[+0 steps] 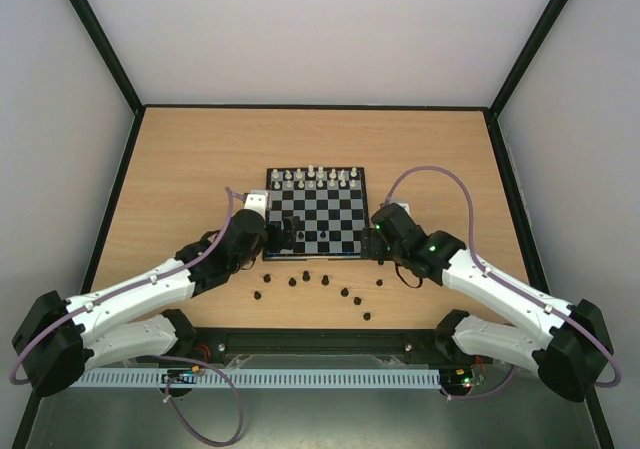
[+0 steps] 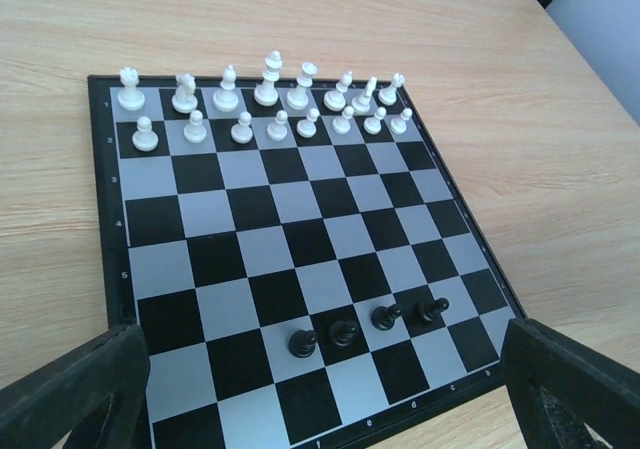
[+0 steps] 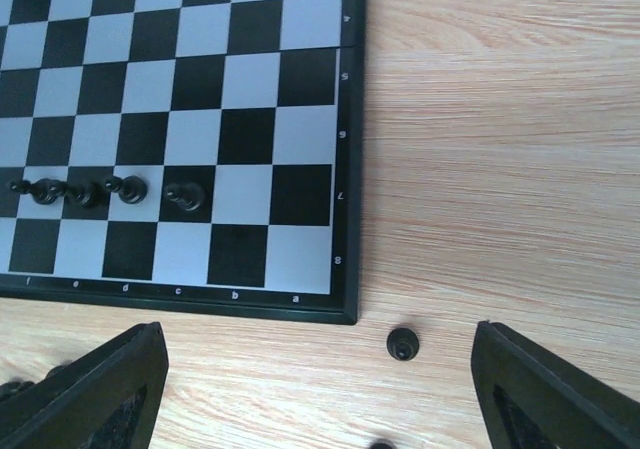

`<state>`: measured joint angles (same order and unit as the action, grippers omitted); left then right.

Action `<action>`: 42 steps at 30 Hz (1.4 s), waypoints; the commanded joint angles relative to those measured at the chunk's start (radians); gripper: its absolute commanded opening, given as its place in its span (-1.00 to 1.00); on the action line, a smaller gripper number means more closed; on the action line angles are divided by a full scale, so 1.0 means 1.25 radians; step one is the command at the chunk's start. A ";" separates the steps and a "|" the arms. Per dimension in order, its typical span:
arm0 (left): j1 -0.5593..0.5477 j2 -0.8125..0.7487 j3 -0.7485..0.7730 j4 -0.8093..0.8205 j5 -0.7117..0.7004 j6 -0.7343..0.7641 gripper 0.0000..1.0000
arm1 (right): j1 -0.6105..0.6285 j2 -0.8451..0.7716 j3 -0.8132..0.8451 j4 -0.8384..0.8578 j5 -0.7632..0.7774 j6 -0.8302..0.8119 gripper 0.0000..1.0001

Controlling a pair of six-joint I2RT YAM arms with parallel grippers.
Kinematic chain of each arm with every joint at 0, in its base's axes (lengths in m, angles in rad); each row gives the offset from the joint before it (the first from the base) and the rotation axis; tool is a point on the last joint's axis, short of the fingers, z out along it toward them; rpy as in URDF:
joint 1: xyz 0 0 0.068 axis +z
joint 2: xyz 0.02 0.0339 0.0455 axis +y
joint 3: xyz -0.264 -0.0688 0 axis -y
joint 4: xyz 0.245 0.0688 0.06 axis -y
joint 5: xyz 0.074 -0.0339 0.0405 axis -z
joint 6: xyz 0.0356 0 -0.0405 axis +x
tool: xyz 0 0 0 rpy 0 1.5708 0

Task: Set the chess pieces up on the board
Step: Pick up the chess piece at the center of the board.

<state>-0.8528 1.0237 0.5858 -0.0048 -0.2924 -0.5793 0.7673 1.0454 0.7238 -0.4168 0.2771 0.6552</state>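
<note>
Beside the board's a8 corner: one loose black piece to lift, both pincers empty.

Four of the chess pieces [image 3: 130, 187] stand in a row on rank 7 of the board [image 3: 300, 194], on files c to f, leaving b and a bare. A stray black piece [image 3: 402, 343] lies just off the corner, with others strewn along the near edge. Your right pincer [image 3: 318, 337] hangs wide open above it, gripping nothing. The left pincer [image 2: 325, 334] is likewise spread and empty. On the bench [image 3: 500, 119] that stray looks the likely next pick, though its kind is too small to tell. It sits off-centre between the fingers, so shift until it is centred, descend straight and close gently.
</note>
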 commanded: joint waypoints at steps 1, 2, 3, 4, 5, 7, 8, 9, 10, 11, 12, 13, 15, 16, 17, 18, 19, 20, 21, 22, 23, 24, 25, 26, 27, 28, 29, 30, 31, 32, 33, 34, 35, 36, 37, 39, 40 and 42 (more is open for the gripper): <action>-0.005 0.033 -0.012 0.032 0.016 0.004 0.98 | 0.005 -0.037 -0.033 -0.006 0.059 0.001 0.62; -0.005 0.039 -0.012 0.031 0.004 0.003 0.98 | 0.005 -0.041 -0.040 0.000 0.057 0.003 0.59; -0.006 0.045 -0.011 0.029 -0.011 0.004 0.98 | 0.005 -0.039 -0.048 0.008 0.050 0.006 0.56; -0.005 0.050 -0.009 0.026 -0.025 0.006 0.98 | 0.004 -0.028 -0.045 0.010 0.051 0.008 0.53; -0.005 0.055 -0.009 0.023 -0.037 0.006 0.98 | 0.004 -0.011 -0.041 0.006 0.061 0.012 0.49; -0.006 0.059 -0.007 0.021 -0.038 0.006 0.98 | 0.004 0.024 -0.040 -0.002 0.089 0.026 0.45; -0.005 0.059 -0.007 0.022 -0.037 0.005 0.98 | 0.005 0.038 -0.047 0.005 0.096 0.034 0.42; -0.005 0.056 -0.009 0.023 -0.036 0.004 0.98 | 0.005 0.049 -0.056 0.016 0.096 0.042 0.37; -0.005 0.056 -0.009 0.023 -0.033 0.004 0.98 | 0.004 0.056 -0.064 0.029 0.089 0.049 0.33; -0.005 0.054 -0.009 0.023 -0.029 0.003 0.98 | 0.005 0.062 -0.070 0.038 0.084 0.056 0.28; -0.005 0.053 -0.009 0.025 -0.026 0.003 0.98 | 0.005 0.067 -0.073 0.041 0.082 0.064 0.26; -0.005 0.052 -0.008 0.025 -0.021 0.002 0.98 | 0.005 0.069 -0.075 0.042 0.084 0.070 0.24; -0.006 0.046 -0.009 0.022 -0.018 0.001 0.98 | 0.005 0.074 -0.079 0.043 0.089 0.079 0.16; -0.005 0.042 -0.009 0.021 -0.021 0.000 0.98 | 0.004 0.078 -0.080 0.044 0.089 0.083 0.14; -0.005 0.036 -0.009 0.020 -0.022 0.001 0.98 | 0.004 0.084 -0.082 0.045 0.082 0.085 0.10; -0.006 0.033 -0.011 0.020 -0.023 0.001 0.98 | 0.004 0.093 -0.085 0.045 0.075 0.090 0.07; -0.005 0.030 -0.011 0.020 -0.021 0.002 0.98 | 0.005 0.100 -0.089 0.046 0.067 0.095 0.04; -0.005 0.030 -0.012 0.020 -0.018 0.002 0.98 | 0.005 0.105 -0.096 0.050 0.057 0.099 0.00; -0.005 0.030 -0.011 0.020 -0.014 0.000 0.98 | 0.004 0.109 -0.107 0.060 0.046 0.104 -0.06; -0.005 0.032 -0.009 0.017 -0.010 -0.001 0.98 | 0.004 0.110 -0.117 0.068 0.039 0.111 -0.09; -0.005 0.032 -0.007 0.016 -0.006 -0.002 0.98 | 0.004 0.111 -0.132 0.075 0.034 0.117 -0.10; -0.005 0.031 -0.007 0.016 -0.003 -0.002 0.98 | 0.004 0.111 -0.140 0.079 0.032 0.124 -0.11; -0.005 0.029 -0.007 0.015 -0.002 -0.004 0.98 | 0.005 0.112 -0.145 0.080 0.031 0.130 -0.12; -0.005 0.026 -0.008 0.015 0.000 -0.004 0.98 | 0.005 0.112 -0.149 0.082 0.028 0.135 -0.12; -0.005 0.024 -0.008 0.015 0.001 -0.005 0.98 | 0.005 0.110 -0.151 0.083 0.027 0.138 -0.12; -0.005 0.022 -0.008 0.015 0.003 -0.006 0.98 | 0.004 0.106 -0.154 0.083 0.027 0.140 -0.12; -0.005 0.020 -0.008 0.015 0.006 -0.007 0.98 | 0.005 0.103 -0.154 0.083 0.026 0.140 -0.12; -0.005 0.019 -0.008 0.016 0.008 -0.007 0.98 | 0.004 0.101 -0.154 0.080 0.025 0.139 -0.11; -0.005 0.017 -0.009 0.016 0.009 -0.008 0.98 | 0.004 0.100 -0.152 0.078 0.026 0.139 -0.11; -0.006 0.017 -0.009 0.016 0.009 -0.007 0.98 | 0.005 0.100 -0.150 0.076 0.026 0.137 -0.12; -0.006 0.016 -0.010 0.015 0.009 -0.008 0.98 | 0.005 0.101 -0.149 0.076 0.026 0.134 -0.12; -0.005 0.016 -0.008 0.015 0.008 -0.008 0.98 | 0.005 0.103 -0.148 0.074 0.028 0.133 -0.12; -0.005 0.015 -0.008 0.014 0.006 -0.007 0.98 | 0.005 0.107 -0.145 0.071 0.034 0.130 -0.12; -0.005 0.014 -0.007 0.011 0.003 -0.007 0.98 | 0.004 0.111 -0.143 0.069 0.037 0.127 -0.13; -0.006 0.012 -0.007 0.008 0.000 -0.006 0.98 | 0.005 0.116 -0.141 0.066 0.042 0.125 -0.14; -0.005 0.005 -0.008 0.008 -0.004 -0.006 0.98 | 0.005 0.127 -0.138 0.065 0.045 0.121 -0.18; -0.005 0.004 -0.009 0.008 -0.005 -0.006 0.98 | 0.005 0.131 -0.135 0.066 0.045 0.119 -0.21; -0.005 0.005 -0.010 0.010 -0.004 -0.007 0.98 | 0.005 0.138 -0.127 0.068 0.045 0.114 -0.23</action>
<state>-0.8547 1.0496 0.5846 0.0093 -0.2882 -0.5846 0.7673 1.1938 0.5426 -0.3103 0.3092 0.8017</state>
